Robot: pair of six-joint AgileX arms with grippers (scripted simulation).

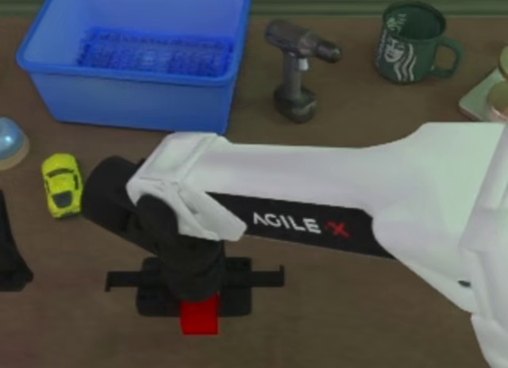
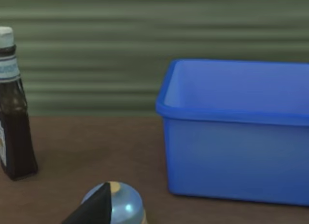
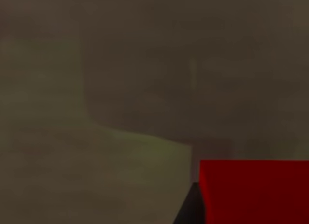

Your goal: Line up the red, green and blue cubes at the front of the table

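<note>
One small bright red cube [image 1: 198,316] is all I can see of the three cubes; it sits near the bottom of the top view, a little left of the middle, on the dark-brown wood-grain table [image 1: 357,312]. My right arm reaches in from the right side, and its black right gripper [image 1: 194,304] is right over the red cube. The wrist hides the fingers, so I cannot tell if they are spread or pinching. In the right wrist view the red cube [image 3: 253,191] fills the lower right corner.

My left gripper [image 1: 12,261] is parked at the left edge, and I cannot tell its fingers either.

At the upper left is a big light-blue plastic bin [image 1: 48,90]. Below it sits a small yellow toy car [image 1: 61,184]. At the top are a grey power drill [image 1: 298,67] and a dark green mug [image 1: 413,43].
</note>
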